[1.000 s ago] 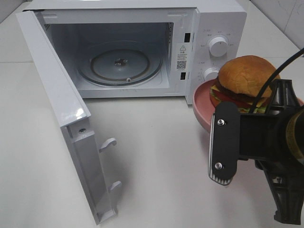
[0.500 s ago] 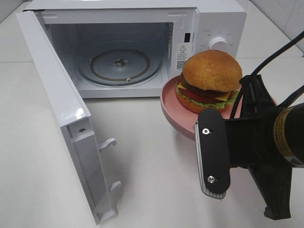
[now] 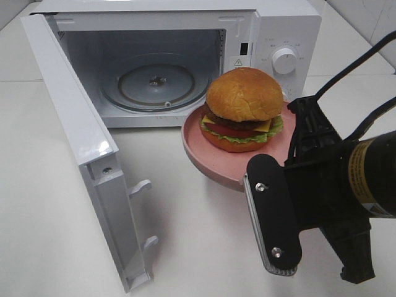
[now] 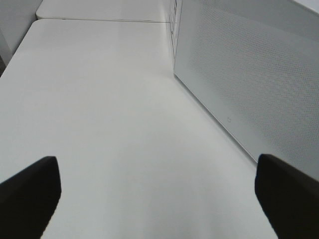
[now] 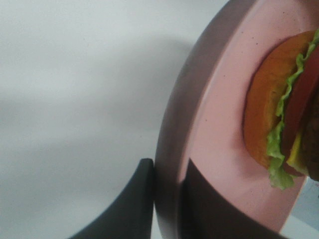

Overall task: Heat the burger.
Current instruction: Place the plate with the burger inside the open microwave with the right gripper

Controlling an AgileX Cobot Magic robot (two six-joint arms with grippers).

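The burger (image 3: 242,102), with a golden bun, tomato, cheese and lettuce, sits on a pink plate (image 3: 207,162) held in the air just in front of the open microwave (image 3: 288,28), at the right side of its mouth. My right gripper (image 5: 167,199) is shut on the plate's rim, one finger (image 5: 134,204) under it and the other above. In the right wrist view the burger (image 5: 271,114) lies close to the grip. My left gripper (image 4: 159,199) is open with nothing between its fingertips, beside the door's mesh panel (image 4: 249,84).
The microwave door (image 3: 68,124) swings far out to the left, its latch hooks pointing toward the table's middle. A glass turntable (image 3: 156,83) lies inside the cavity. Two knobs (image 3: 284,60) are on the right panel. My right arm (image 3: 328,192) fills the lower right.
The right arm has carried the plate and burger leftward, from in front of the knobs to the cavity's right edge. The left gripper has stayed open.
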